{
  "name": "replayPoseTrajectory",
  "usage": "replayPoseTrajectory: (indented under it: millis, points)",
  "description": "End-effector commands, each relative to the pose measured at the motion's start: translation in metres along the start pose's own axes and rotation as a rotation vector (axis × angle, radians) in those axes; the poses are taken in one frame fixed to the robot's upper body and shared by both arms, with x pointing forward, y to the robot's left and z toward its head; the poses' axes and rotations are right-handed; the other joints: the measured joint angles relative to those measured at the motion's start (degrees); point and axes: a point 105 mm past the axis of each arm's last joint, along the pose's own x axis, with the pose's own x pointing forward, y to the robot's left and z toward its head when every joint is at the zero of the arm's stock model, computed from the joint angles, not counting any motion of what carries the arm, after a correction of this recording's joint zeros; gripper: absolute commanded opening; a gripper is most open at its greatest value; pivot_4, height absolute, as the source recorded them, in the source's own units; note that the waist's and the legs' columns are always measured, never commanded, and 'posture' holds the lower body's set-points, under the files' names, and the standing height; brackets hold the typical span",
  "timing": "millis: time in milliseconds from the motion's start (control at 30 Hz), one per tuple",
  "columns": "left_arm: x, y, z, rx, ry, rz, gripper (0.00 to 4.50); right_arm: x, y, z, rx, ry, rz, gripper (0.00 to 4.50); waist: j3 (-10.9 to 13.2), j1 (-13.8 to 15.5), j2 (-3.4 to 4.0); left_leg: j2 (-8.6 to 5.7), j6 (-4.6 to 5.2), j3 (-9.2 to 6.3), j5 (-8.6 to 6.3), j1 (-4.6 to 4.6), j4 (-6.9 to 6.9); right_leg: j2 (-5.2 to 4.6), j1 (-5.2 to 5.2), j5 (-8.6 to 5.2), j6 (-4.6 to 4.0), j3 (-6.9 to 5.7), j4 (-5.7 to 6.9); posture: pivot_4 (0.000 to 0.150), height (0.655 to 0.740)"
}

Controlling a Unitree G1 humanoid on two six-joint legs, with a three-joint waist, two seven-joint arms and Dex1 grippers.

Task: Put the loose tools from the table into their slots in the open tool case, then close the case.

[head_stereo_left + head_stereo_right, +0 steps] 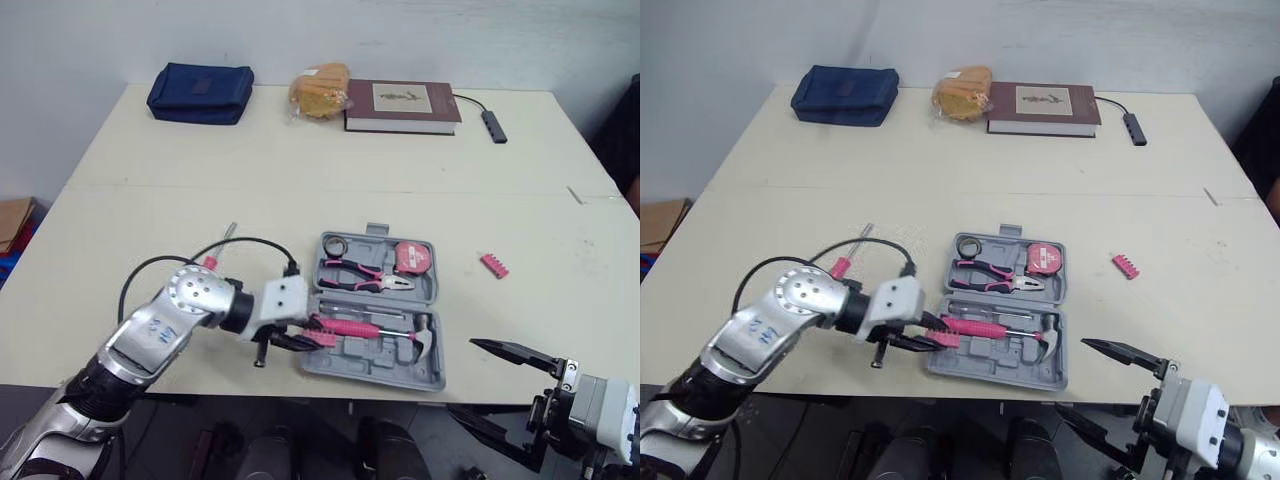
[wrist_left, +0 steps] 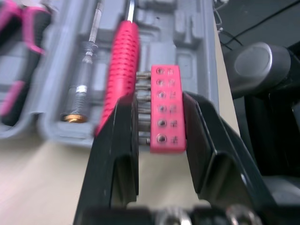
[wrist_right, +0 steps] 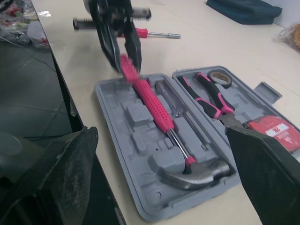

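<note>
Gripping: left claw [image 2: 158, 103] clenched on pink bit rack [image 2: 167, 108], over near left end of tool case [image 1: 360, 362], ready for its slot | right claw [image 1: 462, 376] wide open, waiting off counter [image 1: 300, 180] edge | screwdriver [image 1: 212, 261], second rack [image 1: 494, 265] lie loose

left arm [image 1: 150, 335], lower left of frame: silver-grey shell, round joint cap [image 1: 195, 290] with small screws, blue marking [image 1: 160, 328] on forearm, black cable [image 1: 250, 239] looping to white wrist block. left tool [image 1: 305, 341]: two black fingers. lower right: right arm [image 1: 600, 405], white-grey block with screws; right tool [image 1: 465, 378], long pointed black fingers.
</note>
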Motion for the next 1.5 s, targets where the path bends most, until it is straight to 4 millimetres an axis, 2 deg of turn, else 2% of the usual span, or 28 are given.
replayPoseTrajectory:
  millis: [33, 233, 567, 833, 933, 1033, 1200, 1300, 1333, 1367, 1433, 1500]
  points:
    - [0.004, 0.002, 0.006, 0.072, 0.029, 0.023, 0.68, 0.001, 0.001, 0.011, -0.025, -0.005, -0.007, 4.50, 0.00, 0.00, 0.00, 0.01, 0.00, 0.00, 0.00, -0.01, 0.00, 0.00, 0.00, 0.00, 0.00, 0.00, -0.01, 0.150, 0.7400]
    - [0.017, 0.003, 0.002, 0.069, 0.063, 0.035, 0.68, 0.005, -0.002, 0.018, -0.032, -0.003, -0.019, 4.50, 0.00, 0.00, 0.00, 0.01, 0.02, -0.01, 0.01, 0.00, 0.01, -0.05, 0.00, -0.01, -0.02, -0.01, -0.01, 0.150, 0.7400]
    - [0.023, 0.014, 0.000, 0.096, 0.121, 0.060, 0.68, 0.011, -0.002, 0.023, -0.031, -0.003, -0.029, 4.50, -0.01, 0.20, 0.00, 0.01, 0.04, -0.01, 0.02, 0.00, 0.05, -0.03, 0.01, -0.02, -0.04, -0.02, 0.02, 0.150, 0.7400]
    - [0.019, 0.011, 0.003, 0.107, 0.109, 0.040, 0.68, 0.015, -0.001, 0.025, -0.016, -0.008, -0.033, 4.50, -0.01, 0.28, -0.01, -0.02, 0.09, -0.04, 0.05, -0.01, 0.11, -0.04, 0.02, -0.02, -0.03, -0.02, 0.05, 0.150, 0.7400]
    - [0.017, 0.014, 0.019, 0.180, 0.020, 0.069, 2.09, 0.017, 0.001, 0.025, -0.007, -0.011, -0.026, 4.50, -0.01, 0.15, -0.01, -0.02, 0.10, -0.04, 0.05, -0.01, 0.11, -0.03, 0.02, -0.02, -0.03, -0.02, 0.05, 0.150, 0.7400]
    - [0.008, 0.008, 0.034, 0.195, -0.087, 0.042, 3.42, 0.017, 0.000, 0.026, -0.005, -0.013, -0.023, 4.50, -0.01, 0.06, -0.01, -0.01, 0.10, -0.04, 0.05, -0.02, 0.11, -0.05, 0.02, -0.02, -0.03, -0.03, 0.05, 0.150, 0.7400]
    - [-0.011, 0.011, 0.029, 0.243, -0.149, 0.089, 3.42, 0.017, 0.002, 0.026, 0.013, -0.013, -0.015, 4.50, -0.02, -0.21, 0.01, 0.03, 0.09, -0.01, 0.05, 0.01, 0.11, -0.04, 0.02, -0.02, -0.03, -0.03, 0.05, 0.150, 0.7400]
    - [-0.014, 0.013, 0.032, 0.252, -0.233, 0.094, 3.42, 0.017, 0.001, 0.025, 0.018, -0.010, -0.013, 4.50, -0.02, -0.03, 0.01, 0.02, 0.09, 0.00, 0.06, 0.01, 0.12, -0.02, 0.02, -0.02, -0.04, -0.04, 0.05, 0.150, 0.7400]
    - [-0.014, 0.015, 0.030, 0.226, -0.255, 0.091, 2.90, 0.018, 0.001, 0.025, 0.021, -0.008, -0.013, 4.50, -0.02, 0.13, 0.01, 0.01, 0.09, 0.00, 0.06, 0.00, 0.14, -0.02, 0.03, -0.02, -0.03, -0.05, 0.05, 0.150, 0.7400]
    - [-0.013, 0.016, 0.027, 0.202, -0.263, 0.076, 2.68, 0.018, 0.001, 0.024, 0.022, -0.007, -0.013, 4.50, -0.02, 0.24, 0.01, -0.03, 0.11, -0.04, 0.07, 0.00, 0.14, -0.02, 0.04, -0.02, -0.03, -0.07, 0.06, 0.150, 0.7400]
    - [-0.010, 0.015, 0.021, 0.190, -0.255, 0.049, 1.85, 0.018, -0.001, 0.023, 0.022, -0.005, -0.015, 4.50, -0.02, 0.07, 0.00, -0.05, 0.12, -0.03, 0.07, 0.00, 0.15, -0.04, 0.04, -0.01, -0.02, -0.05, 0.05, 0.150, 0.7400]
    - [-0.006, 0.015, 0.016, 0.197, -0.240, 0.038, 0.88, 0.018, -0.002, 0.023, 0.020, -0.002, -0.018, 4.50, -0.02, -0.01, 0.00, -0.04, 0.11, -0.03, 0.06, 0.00, 0.15, 0.04, 0.03, -0.01, -0.02, -0.06, 0.09, 0.150, 0.7400]
